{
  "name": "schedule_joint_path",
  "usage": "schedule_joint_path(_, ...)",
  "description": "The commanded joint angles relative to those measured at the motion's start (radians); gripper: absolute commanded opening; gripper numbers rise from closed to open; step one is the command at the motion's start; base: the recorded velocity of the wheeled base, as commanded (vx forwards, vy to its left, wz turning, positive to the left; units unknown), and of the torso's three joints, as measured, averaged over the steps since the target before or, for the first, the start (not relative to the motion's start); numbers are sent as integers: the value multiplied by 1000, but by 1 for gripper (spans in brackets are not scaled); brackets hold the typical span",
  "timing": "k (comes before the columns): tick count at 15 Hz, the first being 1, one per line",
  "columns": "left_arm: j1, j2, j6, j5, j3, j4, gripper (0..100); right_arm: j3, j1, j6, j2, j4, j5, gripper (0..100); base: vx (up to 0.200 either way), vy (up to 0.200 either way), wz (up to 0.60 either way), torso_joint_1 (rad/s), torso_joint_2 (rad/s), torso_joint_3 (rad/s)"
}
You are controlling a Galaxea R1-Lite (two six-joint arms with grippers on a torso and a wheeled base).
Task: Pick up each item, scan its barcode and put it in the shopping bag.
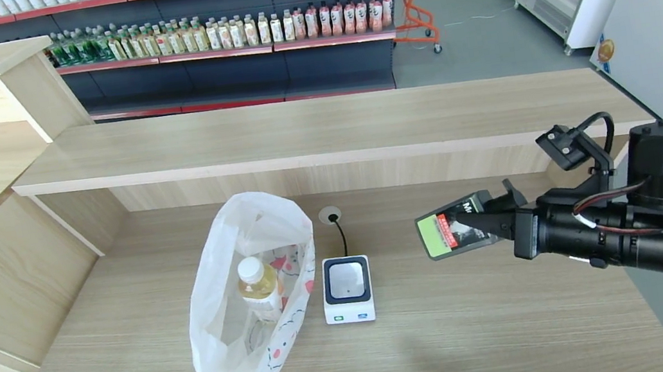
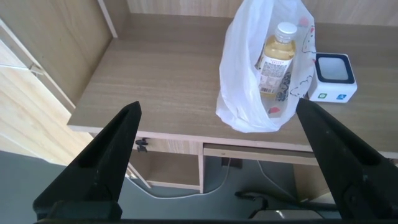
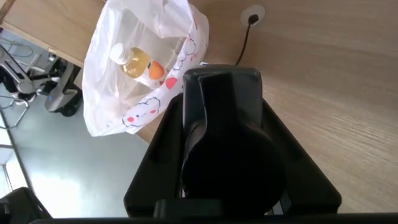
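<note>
Two grippers showed. The left gripper [image 2: 217,107] hung released, fingers wide apart, out past the worktop's [image 1: 486,320] front edge. Near the middle of that edge stood the white shopping bag [image 1: 222,331], mouth open, with a capped bottle [image 1: 257,282] of yellowish drink inside. Just beside the bag sat the white scanner [image 1: 346,289], and its black cable [image 1: 340,236] ran toward the back wall. Over the right end, with the arm level, the right gripper [image 1: 484,221] was clenched on a dark carton [image 1: 451,231]. The head view showed the carton's green-and-red end facing the scanner; the right wrist view showed its dark back.
</note>
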Motion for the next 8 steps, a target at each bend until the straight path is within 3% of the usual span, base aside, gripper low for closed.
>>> schedule_joint_path(1,0,0,1,0,0,0,100,5,0,1,-3,0,1,0,0,0,0,0,0,0)
schedule_joint_path(4,0,0,4,0,0,0,100,5,3,61,-6,6,-1,0,0,0,0,0,0,0)
schedule_joint_path(8,0,0,1,0,0,0,100,4,1,149,8,9,-1,0,0,200,0,-4,4,5)
